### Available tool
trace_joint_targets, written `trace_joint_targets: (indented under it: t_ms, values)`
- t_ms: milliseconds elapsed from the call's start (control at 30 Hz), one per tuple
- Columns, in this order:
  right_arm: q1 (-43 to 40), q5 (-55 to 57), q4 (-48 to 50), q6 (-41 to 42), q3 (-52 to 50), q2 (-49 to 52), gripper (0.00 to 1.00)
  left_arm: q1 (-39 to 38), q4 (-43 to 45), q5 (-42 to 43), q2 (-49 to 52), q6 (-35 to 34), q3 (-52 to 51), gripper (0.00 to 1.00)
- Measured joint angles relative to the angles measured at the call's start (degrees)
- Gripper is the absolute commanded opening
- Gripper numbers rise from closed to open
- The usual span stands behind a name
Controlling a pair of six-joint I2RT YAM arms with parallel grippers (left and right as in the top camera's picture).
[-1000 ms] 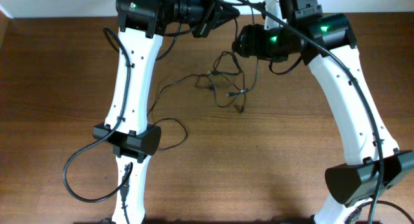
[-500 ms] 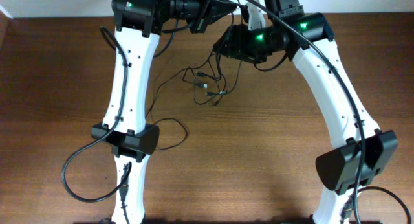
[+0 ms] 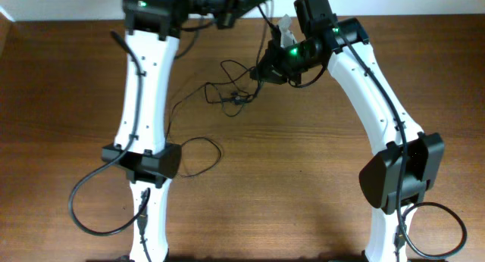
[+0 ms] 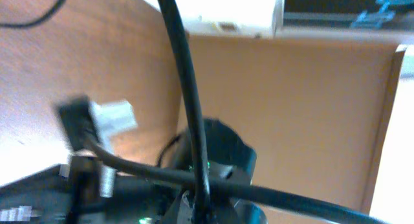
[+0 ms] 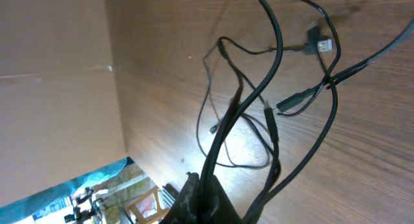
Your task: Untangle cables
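Note:
The cables (image 3: 227,95) are thin black cords in a loose tangle, hanging between both grippers and trailing onto the wooden table (image 3: 303,179). At the table's far edge, my left gripper (image 3: 256,1) is shut on one black cord (image 4: 187,107) that hangs down from its jaws (image 4: 197,204). Just right of the tangle, my right gripper (image 3: 259,73) is shut on a bundle of cords (image 5: 259,94) running from its jaws (image 5: 206,195) down to the table. Small plugs (image 5: 321,43) dangle at the cord ends. A white part shows on the right gripper.
A thicker black arm cable (image 3: 83,209) loops at the left base, and another loop (image 3: 203,152) lies by the left elbow. The right arm's base cable (image 3: 432,228) coils at the bottom right. A wall panel (image 4: 291,107) stands behind the table's far edge.
The right gripper has swung left and closed on the cords. The tangle has been drawn left and gathered tighter. The left gripper keeps its hold.

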Motion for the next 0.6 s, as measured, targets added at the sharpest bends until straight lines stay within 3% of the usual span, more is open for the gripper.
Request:
trace_joint_targets:
  t_ms: [133,267,433,600]
  values:
    - [-3.8,6.6,-5.5,-1.7,-0.5,-2.7,0.04,6.8,-0.9,-5.0,0.0,7.1,0.0,0.0]
    - [-6.9,16.2,-12.0,-6.0,-0.5,-16.0,0.04,12.8,-9.0,-16.7,0.0,14.5,0.1,0.0]
    - [-9.0,27.8,-13.7,-8.1,0.2,-25.5,0.04,13.2,-17.7,-32.0,0.0,34.4,0.3,0.0]
    - [-20.8,30.7,-14.8,-8.8,5.7,-30.5,0.04,14.3,-20.5,-41.2,0.0,48.3,0.3,0.0]
